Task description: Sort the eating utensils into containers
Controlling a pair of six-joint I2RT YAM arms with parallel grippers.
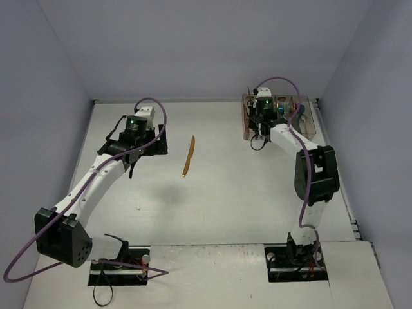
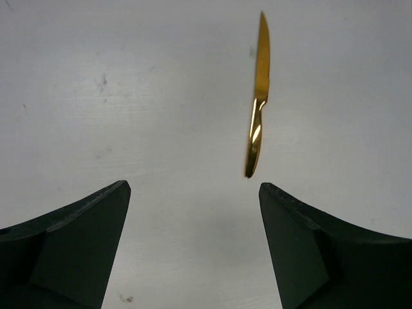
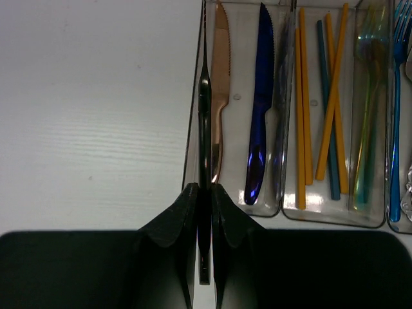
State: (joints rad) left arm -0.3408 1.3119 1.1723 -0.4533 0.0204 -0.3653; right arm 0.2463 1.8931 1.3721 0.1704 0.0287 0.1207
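1. The left gripper hangs over the table, its jaws wide apart and holding nothing.
2. A gold knife lies flat on the table just ahead of the left gripper, slightly to its right, blade pointing away and apart from both fingers.
3. The right gripper is clamped on a thin black utensil, seen edge-on.
4. That utensil runs along the left wall of the end bin; whether it is inside cannot be told.
5. That bin holds a copper knife and a blue knife.
6. The next bin holds orange chopsticks and teal ones; forks lie further right.
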